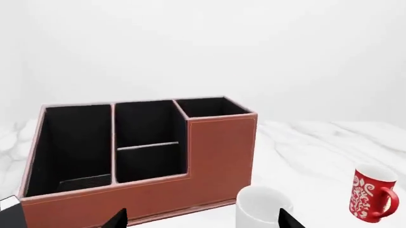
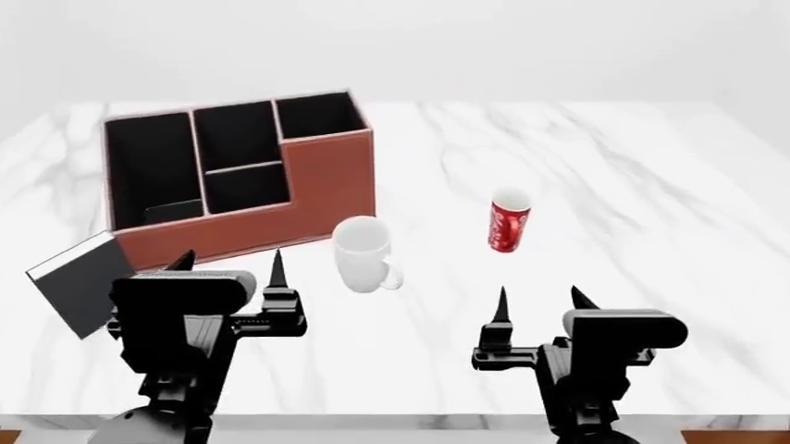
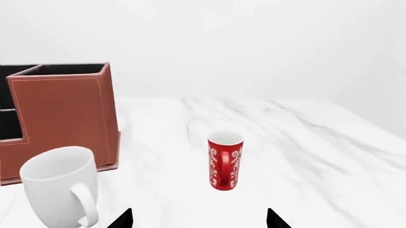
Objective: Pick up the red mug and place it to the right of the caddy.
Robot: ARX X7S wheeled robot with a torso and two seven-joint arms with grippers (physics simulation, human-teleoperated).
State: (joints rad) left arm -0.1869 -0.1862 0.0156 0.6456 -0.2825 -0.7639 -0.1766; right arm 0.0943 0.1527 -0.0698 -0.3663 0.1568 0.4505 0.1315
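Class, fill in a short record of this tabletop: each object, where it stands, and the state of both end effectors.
red mug: upright on table, right of white mug, untouched
white mug: upright, in front of caddy
caddy: far left of table
black book: beside caddy's front-left corner
left end effector: open, holding nothing
right end effector: open, near side of red mug

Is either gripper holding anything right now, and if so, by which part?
Nothing is held. The left gripper and right gripper are both open, short of the red mug standing on the table.
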